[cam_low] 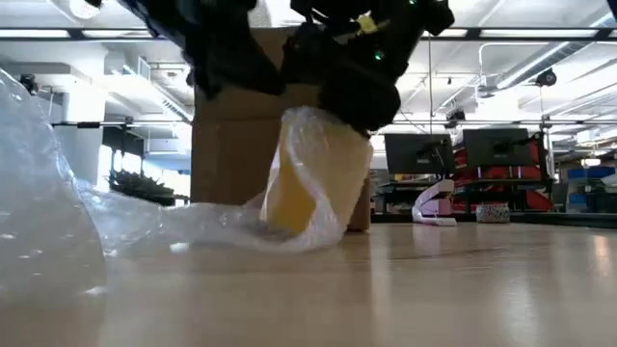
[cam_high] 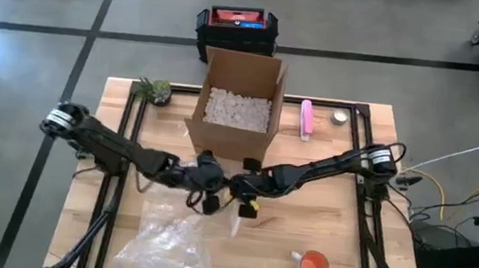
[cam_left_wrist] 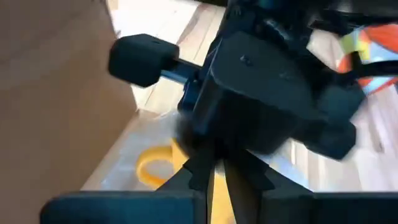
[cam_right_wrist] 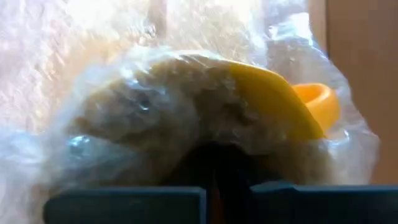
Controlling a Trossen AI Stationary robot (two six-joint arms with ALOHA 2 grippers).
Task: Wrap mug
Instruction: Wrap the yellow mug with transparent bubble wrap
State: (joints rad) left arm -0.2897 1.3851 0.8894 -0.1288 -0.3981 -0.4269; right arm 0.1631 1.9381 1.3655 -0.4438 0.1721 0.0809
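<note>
Both tools meet over the yellow ceramic mug [cam_low: 294,198], which stands on the wooden counter [cam_high: 346,225] before the brown cardboard box [cam_high: 239,98], half-sheathed in clear bubble wrap [cam_low: 145,226]. Left tool [cam_high: 207,184] and right tool [cam_high: 247,188] crowd it from opposite sides; whether either tool is open or closed on anything cannot be told.

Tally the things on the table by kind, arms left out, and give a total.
Mugs: 2, a yellow mug in bubble wrap and an orange mug
Bubble wrap sheets: 1
Cardboard boxes: 1
Potted plants: 1
Pink items: 1
Small round items: 1
Total: 7
</note>
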